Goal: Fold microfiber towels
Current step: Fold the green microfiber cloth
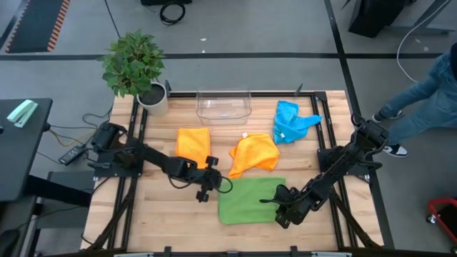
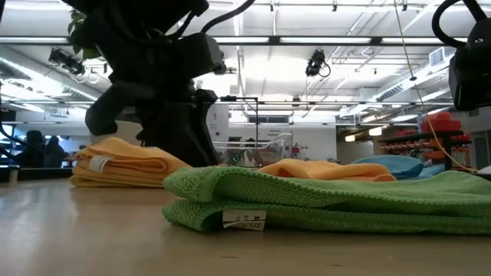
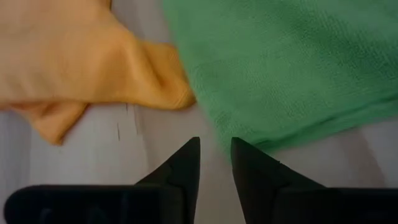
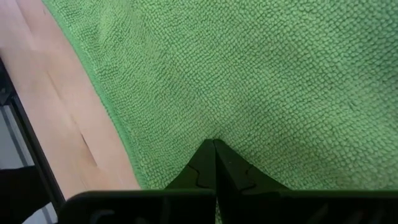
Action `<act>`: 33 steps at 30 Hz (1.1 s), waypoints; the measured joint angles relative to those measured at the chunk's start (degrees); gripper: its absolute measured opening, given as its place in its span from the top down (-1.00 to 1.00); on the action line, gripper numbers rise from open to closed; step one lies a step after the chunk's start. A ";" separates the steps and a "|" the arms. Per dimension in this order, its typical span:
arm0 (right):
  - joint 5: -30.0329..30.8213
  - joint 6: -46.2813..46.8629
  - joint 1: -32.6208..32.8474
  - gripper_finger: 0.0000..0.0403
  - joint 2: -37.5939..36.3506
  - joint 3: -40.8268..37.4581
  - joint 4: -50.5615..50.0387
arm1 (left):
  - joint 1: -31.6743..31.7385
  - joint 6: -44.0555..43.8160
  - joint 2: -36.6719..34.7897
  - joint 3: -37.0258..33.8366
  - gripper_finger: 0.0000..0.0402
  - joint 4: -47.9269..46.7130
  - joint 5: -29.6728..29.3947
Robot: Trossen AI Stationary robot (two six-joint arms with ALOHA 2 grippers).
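The green towel [image 1: 250, 201] lies folded over on the wooden table, two layers with a white label [image 2: 244, 221] at its near left corner. My right gripper [image 1: 280, 213] is shut, its tips [image 4: 214, 144] down on the towel's right part. My left gripper [image 1: 212, 188] hovers over bare table just off the towel's far left corner [image 3: 205, 106], its fingers [image 3: 214, 152] open by a narrow gap with nothing between them. A crumpled orange towel [image 1: 253, 154] lies just beyond the green one. My right gripper presses its shut fingertips down on the green towel's top layer [image 4: 214, 134], near the towel's right edge. The fingers slant down from the table's far right. The towel lies flat on the table under them.
A folded orange towel [image 1: 193, 143] lies at the centre left, a crumpled blue towel [image 1: 291, 121] at the far right. A clear plastic bin [image 1: 223, 105] stands at the far edge, with a potted plant [image 1: 136, 68] at the far left corner. A person's legs [image 1: 428, 86] are beyond the table's right side.
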 joint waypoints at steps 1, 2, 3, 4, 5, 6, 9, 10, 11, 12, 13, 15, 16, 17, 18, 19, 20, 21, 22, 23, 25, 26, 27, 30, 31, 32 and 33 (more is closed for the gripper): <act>-0.03 0.09 0.00 1.00 0.00 0.00 -0.01 | -0.01 1.46 0.08 0.00 0.53 0.01 0.03; -0.03 0.12 0.00 1.00 0.01 0.00 -0.01 | -0.02 2.73 0.08 0.00 0.54 -0.04 0.10; -0.01 0.12 0.00 1.00 0.01 0.00 -0.01 | -0.02 4.12 0.08 0.00 0.55 0.01 0.10; -0.03 0.17 0.00 1.00 -0.01 0.00 -0.01 | -0.04 5.54 0.08 0.00 0.56 -0.03 0.17; -0.02 0.27 0.00 1.00 0.01 0.00 -0.01 | -0.04 6.96 0.08 0.00 0.57 -0.01 0.21; -0.01 0.42 0.00 1.00 0.01 0.00 -0.01 | -0.04 8.21 0.08 0.00 0.58 -0.03 0.21; -0.01 0.47 0.00 1.00 0.01 0.00 -0.01 | -0.39 11.56 0.08 0.00 0.61 -0.02 0.10; -0.01 0.49 0.00 1.00 0.01 0.00 -0.01 | -0.51 12.53 0.08 0.00 0.61 -0.01 0.15; -0.01 0.52 0.00 1.00 0.01 0.00 -0.01 | -0.71 13.25 0.08 0.00 0.61 -0.01 0.13; -0.01 0.54 0.00 1.00 0.01 0.00 -0.01 | -0.75 13.60 0.08 0.00 0.61 -0.01 0.17; -0.01 0.54 0.00 1.00 0.01 0.00 -0.01 | -0.87 13.63 0.08 0.00 0.61 -0.01 0.30; -0.01 0.54 0.00 1.00 0.01 0.00 -0.01 | -1.22 13.72 0.08 0.00 0.60 -0.19 1.12; -0.01 0.54 0.00 1.00 0.01 0.00 -0.01 | -1.52 14.14 0.08 0.00 0.59 -0.39 1.33; -0.01 0.54 0.00 1.00 0.01 0.00 -0.01 | -1.89 14.69 0.08 0.00 0.58 -0.53 1.37; -0.01 0.55 0.00 1.00 0.01 0.00 -0.01 | -2.20 15.36 0.08 0.00 0.57 -0.53 1.37; -0.02 0.55 -0.07 1.00 0.01 0.00 -0.01 | -2.40 16.22 0.23 0.02 0.57 -0.44 1.39; -0.13 0.56 -0.22 1.00 0.01 0.00 -0.01 | -2.43 17.01 0.58 0.09 0.56 -0.21 1.38; -0.39 0.56 -0.42 1.00 0.01 0.00 -0.03 | -2.45 17.48 0.84 0.11 0.56 -0.41 1.40; -0.54 0.56 -0.51 1.00 -0.01 0.00 -0.01 | -2.47 17.61 1.00 0.10 0.55 -1.05 1.40; -0.54 0.56 -0.78 1.00 -0.01 0.00 -0.03 | -2.44 17.61 1.28 0.09 0.55 -1.04 1.36; -0.72 0.54 -1.13 1.00 -0.01 0.00 -0.03 | -2.36 17.61 2.08 0.11 0.55 -0.59 0.91; -0.80 0.54 -1.31 1.00 -0.01 0.00 -0.03 | -2.34 17.42 2.30 0.06 0.55 -0.90 0.44; -0.89 0.54 -1.42 1.00 -0.01 0.01 -0.03 | -2.34 16.95 2.52 0.04 0.56 -0.40 -0.09; -0.89 0.40 -1.44 1.00 -0.01 0.00 0.14 | -2.39 15.66 2.57 0.07 0.58 0.25 -2.42; -0.89 0.40 -1.44 1.00 -0.01 0.02 0.16 | -2.40 15.06 2.48 0.05 0.59 0.05 -3.27; -0.89 0.38 -1.44 1.00 -0.01 0.00 0.21 | -2.40 14.58 2.27 0.04 0.60 -0.09 -4.14; -0.95 0.40 -1.44 1.00 -0.01 0.00 0.21 | -2.40 14.34 1.97 0.04 0.60 0.07 -4.73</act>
